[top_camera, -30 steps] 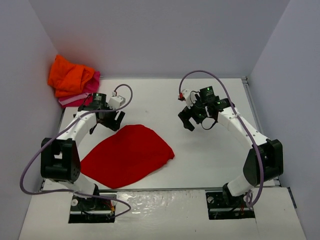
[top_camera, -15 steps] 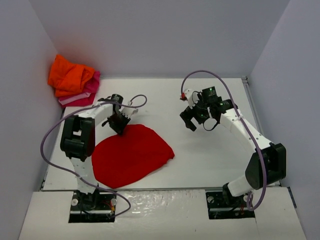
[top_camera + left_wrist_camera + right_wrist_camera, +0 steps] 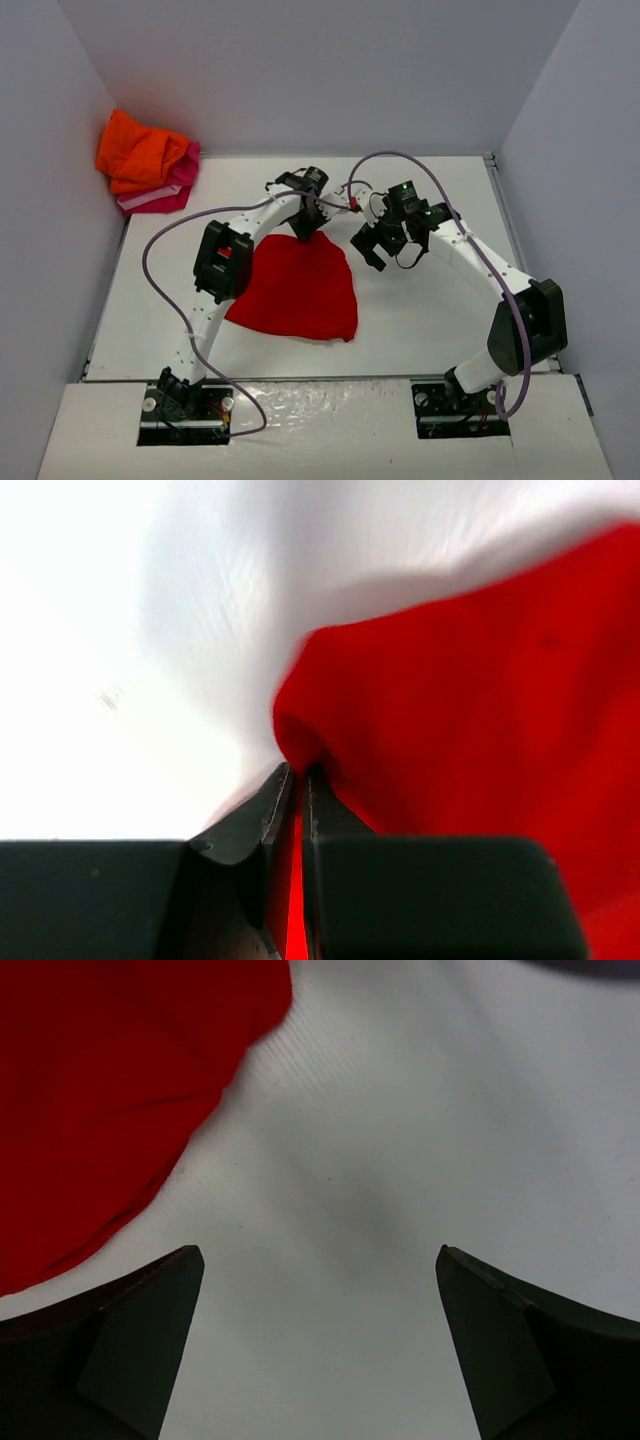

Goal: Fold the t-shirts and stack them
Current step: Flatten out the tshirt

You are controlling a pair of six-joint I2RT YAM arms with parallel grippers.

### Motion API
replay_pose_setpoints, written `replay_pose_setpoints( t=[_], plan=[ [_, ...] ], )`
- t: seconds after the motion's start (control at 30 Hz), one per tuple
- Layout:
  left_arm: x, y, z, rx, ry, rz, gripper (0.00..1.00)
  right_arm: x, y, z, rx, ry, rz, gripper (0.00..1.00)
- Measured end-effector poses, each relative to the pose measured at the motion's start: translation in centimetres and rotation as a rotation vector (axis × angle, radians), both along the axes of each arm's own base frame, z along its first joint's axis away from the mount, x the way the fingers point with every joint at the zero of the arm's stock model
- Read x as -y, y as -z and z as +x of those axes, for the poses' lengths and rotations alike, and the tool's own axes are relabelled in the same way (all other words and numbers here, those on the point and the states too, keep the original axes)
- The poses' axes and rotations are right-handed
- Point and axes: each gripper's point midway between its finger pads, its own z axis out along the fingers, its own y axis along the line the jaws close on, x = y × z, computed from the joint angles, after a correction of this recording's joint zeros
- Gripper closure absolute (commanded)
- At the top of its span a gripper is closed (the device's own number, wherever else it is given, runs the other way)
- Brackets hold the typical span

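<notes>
A red t-shirt (image 3: 298,288) lies bunched on the white table, its far edge lifted. My left gripper (image 3: 305,226) is shut on that far edge; in the left wrist view red cloth (image 3: 470,740) is pinched between the closed fingers (image 3: 297,780). My right gripper (image 3: 378,240) hovers just right of the shirt's top corner, open and empty; in the right wrist view its fingertips (image 3: 170,1290) stand wide over bare table, with the red shirt (image 3: 110,1080) at the upper left. The orange t-shirt (image 3: 140,150) sits on the pink one (image 3: 172,190) at the far left corner.
Grey walls enclose the table (image 3: 430,310) on the left, back and right. Purple cables loop from both arms above the table. Both arm bases (image 3: 185,405) sit at the near edge.
My left gripper closed on the red shirt's far edge and dragged it right toward the table's middle, sliding and turning the whole shirt. My right gripper shifted slightly left, staying open.
</notes>
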Motion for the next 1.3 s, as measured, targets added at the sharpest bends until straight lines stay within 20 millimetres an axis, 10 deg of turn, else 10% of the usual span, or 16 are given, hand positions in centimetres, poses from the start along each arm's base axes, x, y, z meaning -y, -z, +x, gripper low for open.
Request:
replay_pose_setpoints(
  t=[0.07, 0.17, 0.3, 0.6, 0.77, 1.03, 1.3],
  plan=[
    [2.7, -1.1, 1.9, 0.065, 0.020, -0.035, 0.95, -0.2, 0.3, -0.1, -0.005, -0.007, -0.009, 0.00],
    [5.6, -4.4, 4.0, 0.168, 0.019, -0.094, 0.58, -0.4, 0.4, 0.0, 0.001, -0.009, -0.018, 0.00],
    [5.3, -7.8, 5.4, 0.255, -0.029, -0.124, 0.26, -0.8, -0.4, 1.1, 0.050, -0.010, -0.008, 0.00],
    [-11.9, -15.8, 10.6, 0.417, -0.371, -0.131, 0.19, -0.6, 0.4, 1.5, 0.036, -0.017, -0.042, 0.00],
    [-18.9, -12.1, 11.9, 0.348, -0.483, -0.077, 0.19, -0.4, 1.2, 1.3, 0.009, -0.016, -0.057, 0.00],
    [-16.1, -1.8, 9.0, 0.030, -0.377, -0.116, 0.20, -0.2, 1.2, 1.4, 0.013, -0.008, -0.070, 0.00],
    [-14.2, -1.3, 7.4, -0.102, -0.298, -0.218, 0.21, 0.1, 1.8, 1.1, 0.002, -0.004, -0.081, 0.00]
  ],
)
